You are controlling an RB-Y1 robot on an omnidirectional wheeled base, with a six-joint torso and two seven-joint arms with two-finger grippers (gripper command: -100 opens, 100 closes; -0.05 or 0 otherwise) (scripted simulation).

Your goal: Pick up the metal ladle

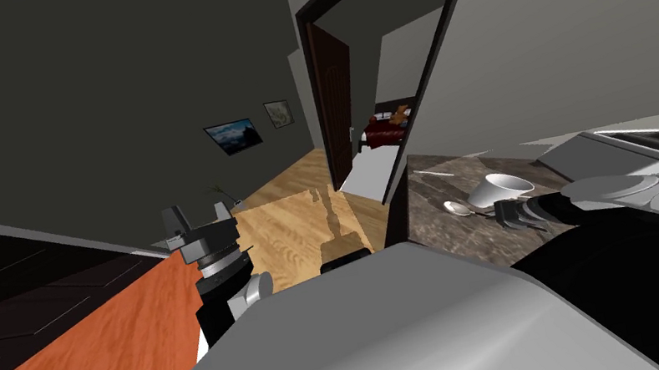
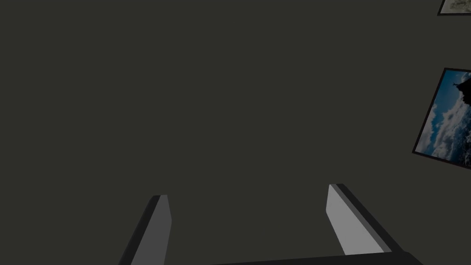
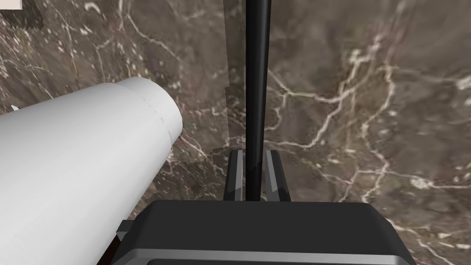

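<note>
The ladle lies on a brown marble counter (image 1: pixel 441 201); its silver bowl (image 1: pixel 457 208) points away from me. Its thin black handle (image 3: pixel 254 83) runs straight out from my right gripper (image 3: pixel 254 154), whose two fingers are shut on the handle's sides. My right gripper (image 1: pixel 506 211) sits low over the counter, just beside a white cup (image 1: pixel 508 186). That white cup (image 3: pixel 83 161) stands upright close to the gripper's body, apart from the handle. My left gripper (image 1: pixel 195 217) is raised at my left, and its fingers (image 2: pixel 349 221) stand open with nothing between them.
A white appliance (image 1: pixel 656 171) with round recesses sits on the counter to the right of the gripper. An orange-red wooden surface (image 1: pixel 95 355) runs along my left. Ahead are a wood floor (image 1: pixel 291 219) and an open dark-framed doorway (image 1: pixel 344 108).
</note>
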